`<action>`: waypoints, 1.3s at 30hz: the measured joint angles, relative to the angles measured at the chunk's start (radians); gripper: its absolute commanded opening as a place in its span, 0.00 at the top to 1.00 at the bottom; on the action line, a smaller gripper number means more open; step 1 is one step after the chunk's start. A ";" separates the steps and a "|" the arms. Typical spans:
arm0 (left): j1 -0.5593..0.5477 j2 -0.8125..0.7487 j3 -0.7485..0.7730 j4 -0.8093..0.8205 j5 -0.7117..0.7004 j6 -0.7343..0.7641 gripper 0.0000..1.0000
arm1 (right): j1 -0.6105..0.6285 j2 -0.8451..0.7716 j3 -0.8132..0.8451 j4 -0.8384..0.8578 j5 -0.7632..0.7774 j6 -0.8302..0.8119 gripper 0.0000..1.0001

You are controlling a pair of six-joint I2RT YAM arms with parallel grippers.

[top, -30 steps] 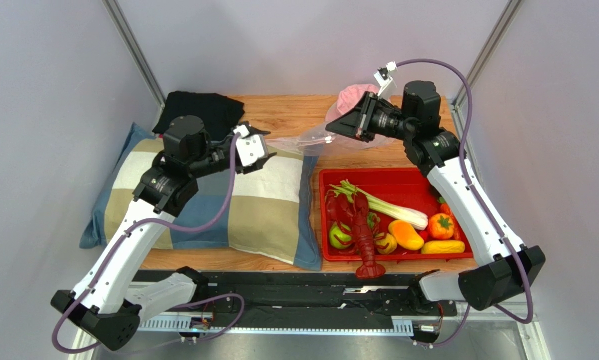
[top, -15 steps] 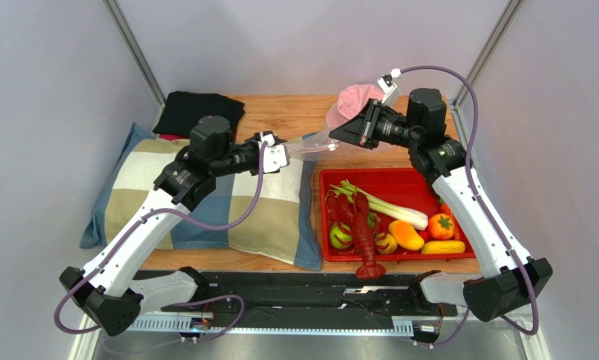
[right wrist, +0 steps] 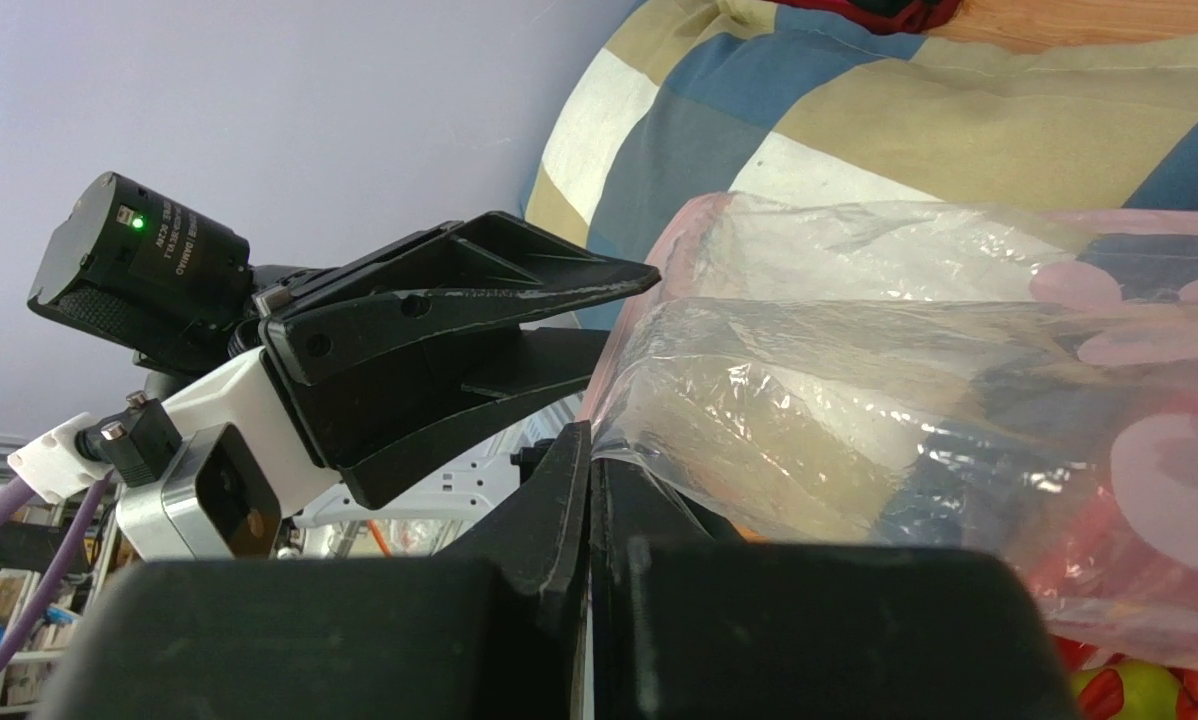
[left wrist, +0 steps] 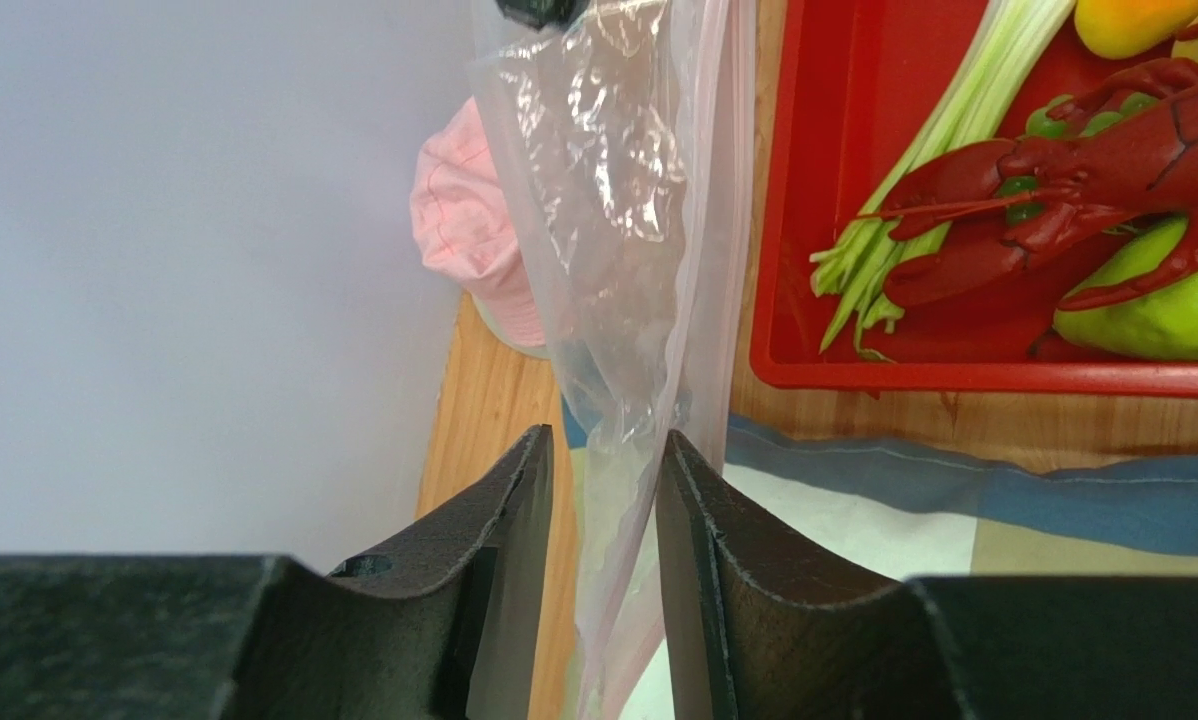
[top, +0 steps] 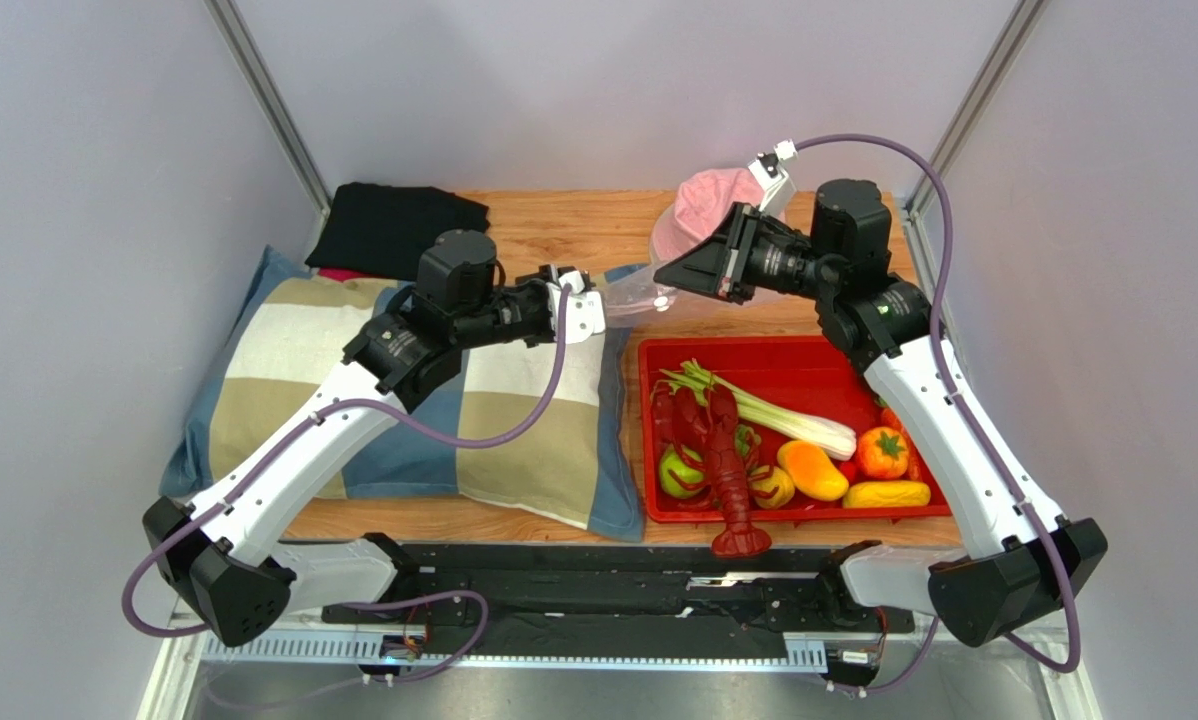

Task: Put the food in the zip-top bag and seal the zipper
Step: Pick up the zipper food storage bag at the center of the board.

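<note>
Clear bag (left wrist: 620, 225) hangs aloft; lobster (top: 728, 458), celery (top: 778, 417) (both unbagged) lie in tray (top: 819, 365).

Lobster (top: 727, 462) sprawls over celery (top: 783, 420) and apple (top: 679, 476), crowding tray (top: 801, 356).

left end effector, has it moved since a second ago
Yes. In the top view the left end effector has moved right over the pillow, up to its right edge, where its jaws now straddle the zip-top bag.

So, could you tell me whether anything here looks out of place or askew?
Yes: the red lobster lies askew in the red tray, its tail end poking out over the tray's near rim toward the arm bases. Nothing else stands out.
</note>
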 measured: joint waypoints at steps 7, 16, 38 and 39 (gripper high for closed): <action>-0.057 0.025 0.000 0.040 -0.016 -0.072 1.00 | 0.010 -0.005 0.000 -0.008 -0.005 -0.026 0.96; -0.061 0.104 0.101 0.084 -0.131 -0.634 1.00 | -0.080 -0.006 0.079 -0.090 0.063 -0.130 0.33; -0.178 0.421 0.440 0.001 -0.445 -1.608 1.00 | 0.077 -0.131 0.073 -0.201 0.352 -0.371 0.37; -0.179 0.430 0.442 -0.002 -0.446 -1.625 1.00 | 0.091 -0.124 0.073 -0.208 0.390 -0.391 0.40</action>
